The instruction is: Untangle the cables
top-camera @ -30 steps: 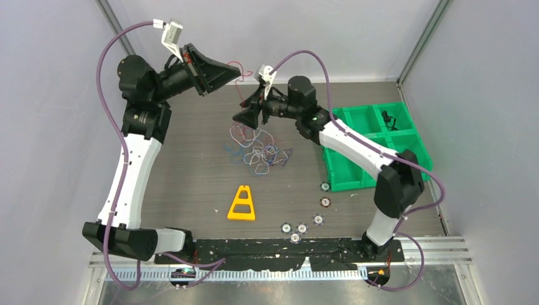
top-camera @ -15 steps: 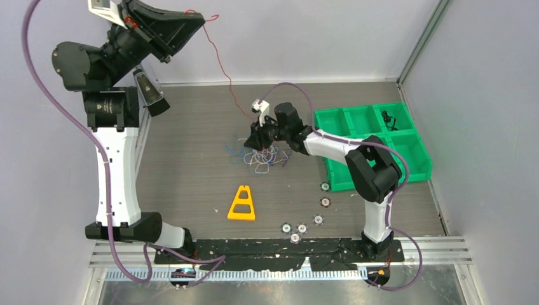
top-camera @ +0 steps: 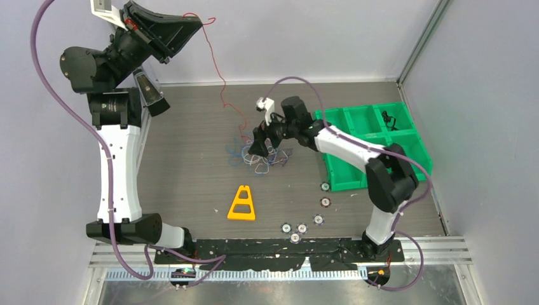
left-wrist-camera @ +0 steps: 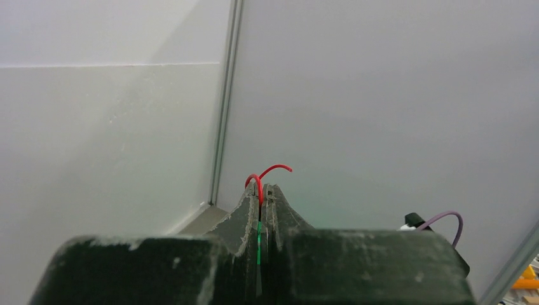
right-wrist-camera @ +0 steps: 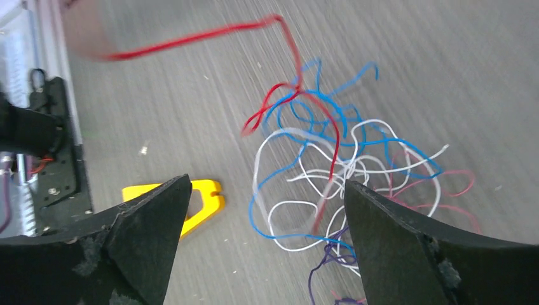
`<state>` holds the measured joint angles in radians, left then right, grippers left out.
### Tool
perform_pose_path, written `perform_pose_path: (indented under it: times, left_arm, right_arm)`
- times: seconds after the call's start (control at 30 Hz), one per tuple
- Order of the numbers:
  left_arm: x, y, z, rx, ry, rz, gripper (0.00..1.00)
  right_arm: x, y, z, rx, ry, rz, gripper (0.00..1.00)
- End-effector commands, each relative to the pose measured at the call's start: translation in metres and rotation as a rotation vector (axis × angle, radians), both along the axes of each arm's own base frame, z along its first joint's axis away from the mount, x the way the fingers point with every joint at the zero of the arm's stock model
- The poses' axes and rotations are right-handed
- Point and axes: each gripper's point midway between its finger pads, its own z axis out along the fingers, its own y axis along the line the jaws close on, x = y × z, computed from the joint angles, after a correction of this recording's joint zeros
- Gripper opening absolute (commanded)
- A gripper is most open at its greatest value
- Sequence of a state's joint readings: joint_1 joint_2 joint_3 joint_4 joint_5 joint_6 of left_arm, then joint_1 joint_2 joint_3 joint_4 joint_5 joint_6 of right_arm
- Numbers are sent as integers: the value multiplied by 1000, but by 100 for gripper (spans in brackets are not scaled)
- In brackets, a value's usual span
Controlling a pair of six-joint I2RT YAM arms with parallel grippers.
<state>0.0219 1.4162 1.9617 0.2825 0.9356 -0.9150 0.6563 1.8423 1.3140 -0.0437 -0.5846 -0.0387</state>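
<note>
Light even and diffuse from above; only soft, faint shadows on the grey wood-grain bench [top-camera: 191, 165]. No glare. Top view blurred around the right gripper. Right wrist view smeared by blur, worst along the thin red wire [right-wrist-camera: 184, 39] at upper left. Left wrist view: faint green cast low on the pale grey wall [left-wrist-camera: 381, 95]

Grey-walled cell under soft, even light.
Pale grey walls [top-camera: 305, 38] meet at an aluminium corner post [top-camera: 418, 41] behind the dark wood-grain table [top-camera: 191, 165].
</note>
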Motion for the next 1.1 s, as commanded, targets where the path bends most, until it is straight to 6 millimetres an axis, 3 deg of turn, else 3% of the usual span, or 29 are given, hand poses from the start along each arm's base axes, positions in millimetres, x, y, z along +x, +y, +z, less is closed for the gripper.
perform_pose_path:
  times: [0.0,0.17,0.2,0.23,0.27,0.3,0.33,0.37,0.4,0.43,0.47,0.57,0.6,0.67,0.7,0.8,0.83,0.9,0.93,1.0,1.03,1.07]
  left_arm:
    - [-18,-1,5,-19,-33,-29,0]
    - [-18,-1,1,-36,-21,-39,0]
    - [-18,-1,2,-38,-21,-44,0]
    - [-18,-1,2,-41,-20,-46,0]
    - [-17,-1,2,-43,-20,-46,0]
    - [-17,-1,3,-44,-23,-46,0]
    - [-17,-1,4,-45,-24,-46,0]
    - [-18,-1,5,-45,-27,-46,0]
    - [-19,-1,6,-46,-28,-48,0]
    - [-19,-1,8,-46,-30,-49,0]
    - [-19,-1,8,-47,-31,-49,0]
    - [-21,-1,10,-48,-32,-49,0]
    - [-22,-1,11,-46,-33,-46,0]
    - [-23,-1,12,-42,-37,-40,0]
    - [-23,-1,11,-39,-36,-37,0]
    - [-23,2,11,-38,-32,-19,0]
    - [-23,3,11,-37,-34,-13,0]
    - [-21,5,8,-37,-26,1,0]
    - [-18,7,4,-35,-13,14,0]
    - [-7,14,-10,-31,26,58,0]
    - [3,19,-24,-23,64,95,0]
    - [12,23,-39,-14,94,131,0]
  right_arm:
    - [-21,-6,149,177,-261,100,96]
    - [-30,-7,202,268,-324,98,95]
    - [-26,-4,217,294,-352,93,95]
    - [-21,2,217,298,-342,84,95]
    - [-17,7,235,326,-375,84,95]
    - [-11,15,230,325,-360,85,95]
    - [-9,20,247,352,-389,90,95]
    - [-3,28,240,347,-376,94,95]
    - [-2,34,253,368,-400,101,95]
    - [5,41,245,359,-396,104,95]
    - [6,47,253,373,-418,111,95]
    - [21,64,236,361,-424,116,98]
    - [23,67,239,365,-442,119,94]
    - [31,72,228,350,-444,121,76]
    - [33,74,221,336,-438,120,60]
    - [31,72,215,314,-438,139,43]
    - [28,72,211,308,-429,148,25]
    - [25,69,215,313,-430,148,8]
    - [22,67,224,324,-442,146,7]
    - [24,60,263,367,-496,110,6]
    - [23,51,315,430,-572,89,5]
    - [24,47,336,461,-582,68,5]
